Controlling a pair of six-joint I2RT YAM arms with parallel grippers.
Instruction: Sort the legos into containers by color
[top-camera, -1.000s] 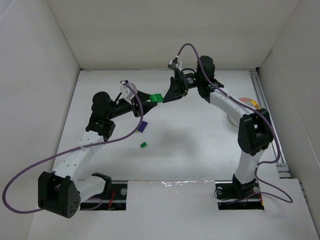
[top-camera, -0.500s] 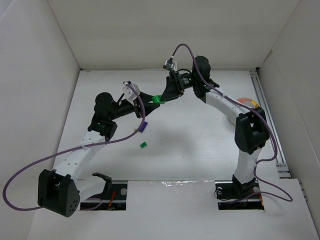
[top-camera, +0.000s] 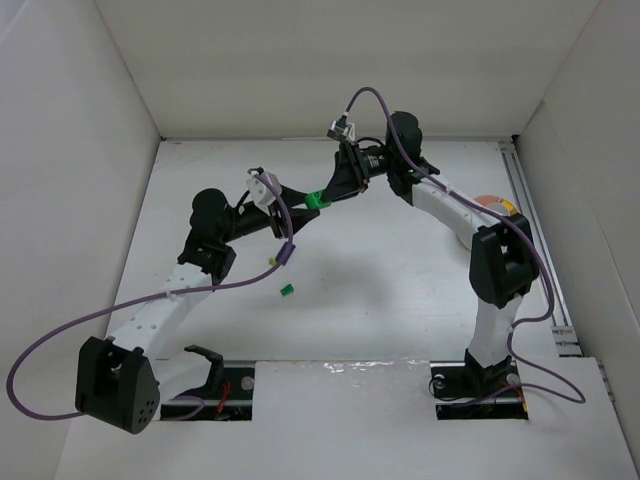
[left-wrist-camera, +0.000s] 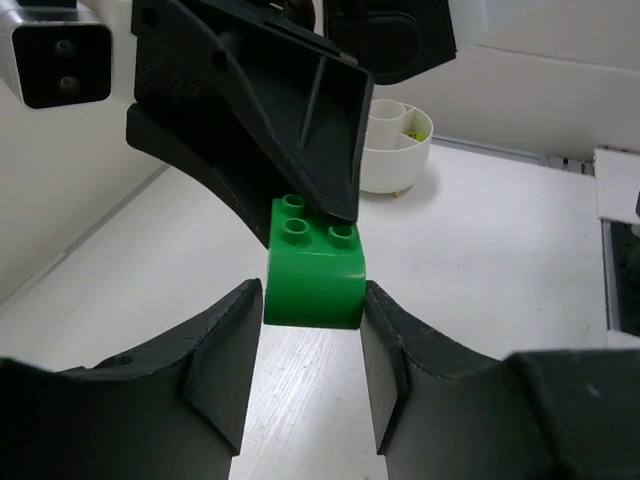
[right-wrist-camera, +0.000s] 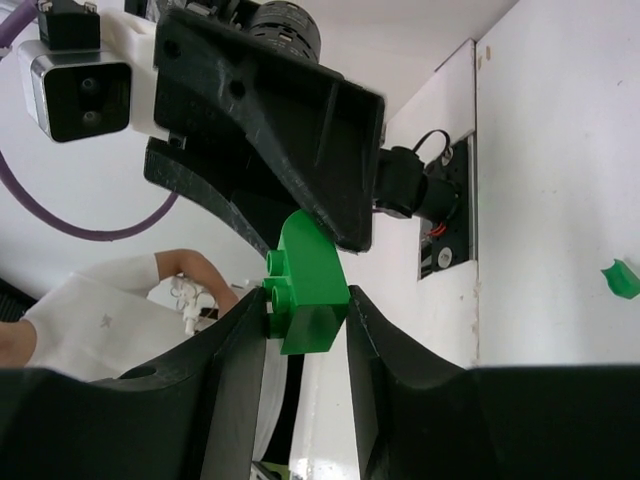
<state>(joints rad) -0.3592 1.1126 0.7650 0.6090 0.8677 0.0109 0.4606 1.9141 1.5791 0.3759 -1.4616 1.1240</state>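
Table (top-camera: 400, 300): white, walled on three sides; both arm bases are bolted at its near edge.
Small green piece (top-camera: 286, 290): lies loose on the table, nearest the bases, well apart from both grippers. The right wrist view shows it on bare table at the frame edge.
Purple brick (top-camera: 286, 255): just beyond the small green piece, under the left arm's purple cable. Cannot tell whether cable and brick touch.
Left gripper (left-wrist-camera: 312, 300): raised above the table, left of centre, pointing toward the right arm. Its two fingers (left-wrist-camera: 225, 350) are clamped on the lower sides of the green brick.
Green brick (left-wrist-camera: 315, 265): off the table, held in the air between the two grippers, studs visible to the left wrist camera. It is about the size of the loose pieces on the table.
Right gripper (right-wrist-camera: 305, 315): meets the left gripper nose to nose over the far middle of the table. Its fingers lie against both sides of the same green brick, closed on it. Both arms grip the one brick.
Bowl (left-wrist-camera: 385, 165): round, white, with a central cylinder and wedge compartments, on the table at the far right, partly hidden behind the right arm in the top view.
Bowl contents: a lime piece (left-wrist-camera: 420, 128) in one wedge. Orange and yellow show at the rim from above.
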